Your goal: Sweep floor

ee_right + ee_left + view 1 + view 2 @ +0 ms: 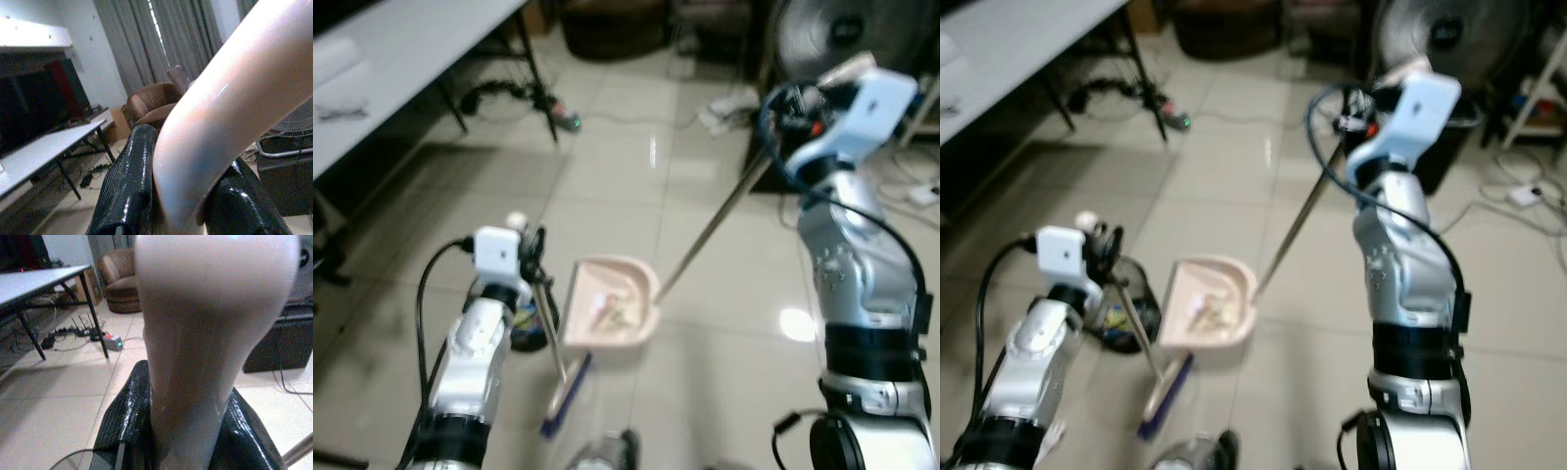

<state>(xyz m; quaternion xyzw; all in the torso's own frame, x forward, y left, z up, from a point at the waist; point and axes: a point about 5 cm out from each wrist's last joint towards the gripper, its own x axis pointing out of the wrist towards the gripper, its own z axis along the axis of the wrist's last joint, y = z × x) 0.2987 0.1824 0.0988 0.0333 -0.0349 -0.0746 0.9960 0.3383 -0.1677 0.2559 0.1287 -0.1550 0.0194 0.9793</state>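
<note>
A pink dustpan (612, 305) hangs tilted low over the tiled floor with bits of debris in it. Its long metal rod (715, 223) slants up to my right gripper (795, 100), which is shut on the pink curved handle end (210, 122). My left gripper (532, 257) is shut on the pale pink broom handle (195, 357). From there the broom's rod (551, 333) runs down to a blue brush head (565, 397) on the floor beside the dustpan. The black fingers (127, 416) press the handle from both sides.
A small black bin (1122, 305) with rubbish stands on the floor by my left arm. A grey table (401, 69) fills the upper left, with a power strip (566, 119) and cables beneath. A fan (827, 34) and cables stand far right; a brown armchair (120, 281) behind.
</note>
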